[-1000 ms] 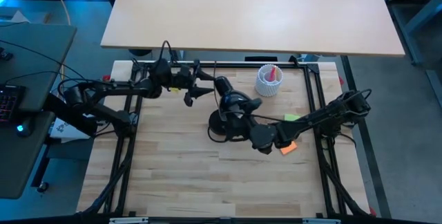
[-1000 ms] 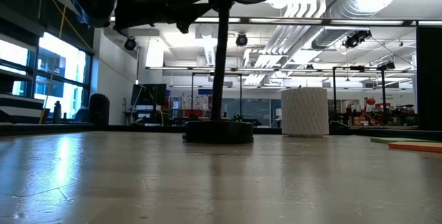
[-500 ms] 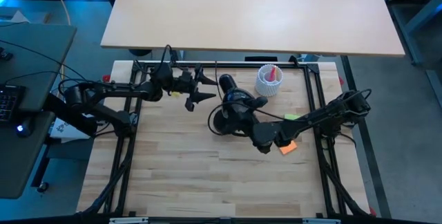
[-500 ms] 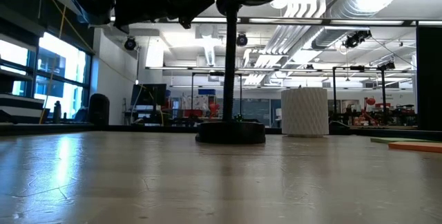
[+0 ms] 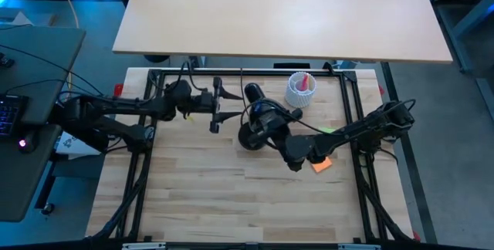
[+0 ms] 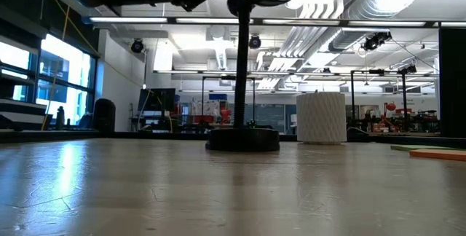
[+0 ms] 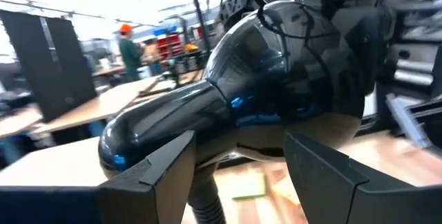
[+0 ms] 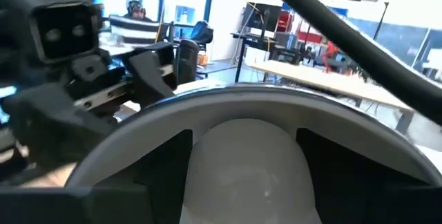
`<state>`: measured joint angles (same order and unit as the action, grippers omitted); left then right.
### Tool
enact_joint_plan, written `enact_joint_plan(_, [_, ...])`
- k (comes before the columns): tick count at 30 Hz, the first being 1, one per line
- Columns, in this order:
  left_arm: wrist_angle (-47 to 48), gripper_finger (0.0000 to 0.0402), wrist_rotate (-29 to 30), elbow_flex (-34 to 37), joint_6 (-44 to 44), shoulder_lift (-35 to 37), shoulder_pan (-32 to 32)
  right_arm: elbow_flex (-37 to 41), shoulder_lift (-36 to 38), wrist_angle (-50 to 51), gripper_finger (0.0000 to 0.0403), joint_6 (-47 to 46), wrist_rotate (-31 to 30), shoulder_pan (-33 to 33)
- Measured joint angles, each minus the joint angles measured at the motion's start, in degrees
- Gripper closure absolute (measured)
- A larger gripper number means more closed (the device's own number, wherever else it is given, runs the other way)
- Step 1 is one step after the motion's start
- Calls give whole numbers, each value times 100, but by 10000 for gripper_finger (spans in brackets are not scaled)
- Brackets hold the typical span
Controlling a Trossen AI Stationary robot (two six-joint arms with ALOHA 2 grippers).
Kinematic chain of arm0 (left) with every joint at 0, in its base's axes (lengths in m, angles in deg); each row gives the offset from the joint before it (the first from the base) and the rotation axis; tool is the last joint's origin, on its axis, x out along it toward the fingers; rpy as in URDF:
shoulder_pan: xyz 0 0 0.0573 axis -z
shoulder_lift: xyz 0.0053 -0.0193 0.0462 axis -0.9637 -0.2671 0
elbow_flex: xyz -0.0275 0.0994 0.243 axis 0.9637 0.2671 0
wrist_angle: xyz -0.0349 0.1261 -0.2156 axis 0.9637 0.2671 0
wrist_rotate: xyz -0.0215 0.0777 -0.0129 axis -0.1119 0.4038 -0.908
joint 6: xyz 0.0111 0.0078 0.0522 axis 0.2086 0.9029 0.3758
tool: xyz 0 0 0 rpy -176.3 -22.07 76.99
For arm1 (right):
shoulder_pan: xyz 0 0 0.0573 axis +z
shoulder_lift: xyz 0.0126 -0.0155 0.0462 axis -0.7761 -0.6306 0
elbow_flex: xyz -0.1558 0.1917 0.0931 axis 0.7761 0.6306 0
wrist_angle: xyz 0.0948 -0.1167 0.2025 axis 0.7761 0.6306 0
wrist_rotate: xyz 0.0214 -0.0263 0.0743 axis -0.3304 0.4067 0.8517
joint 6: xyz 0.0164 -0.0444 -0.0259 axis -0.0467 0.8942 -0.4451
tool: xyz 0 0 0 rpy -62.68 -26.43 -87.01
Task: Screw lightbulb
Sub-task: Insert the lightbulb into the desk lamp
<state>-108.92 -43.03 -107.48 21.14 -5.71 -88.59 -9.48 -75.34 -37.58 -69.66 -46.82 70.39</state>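
My right gripper [image 5: 279, 129] holds the lightbulb [image 8: 243, 165] between its 2 fingers, inside the lamp shade [image 8: 276, 108]. My left gripper [image 5: 217, 108] is partly open and empty, beside the lamp [image 5: 261, 120].

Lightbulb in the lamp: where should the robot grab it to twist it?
Grip the lightbulb by its round white dome, one jaw on each side. Come straight in through the open mouth of the lamp shade: its rim rings the bulb, and the screw base is hidden.
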Motion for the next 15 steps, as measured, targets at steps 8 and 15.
enact_joint_plan(8, [486,186,1836,0,917,432,957,7,190,-22,162,-683,4,-4])
enact_joint_plan(15, [741,186,3513,0,1426,437,1858,7,277,123,162,-1401,78,-49])
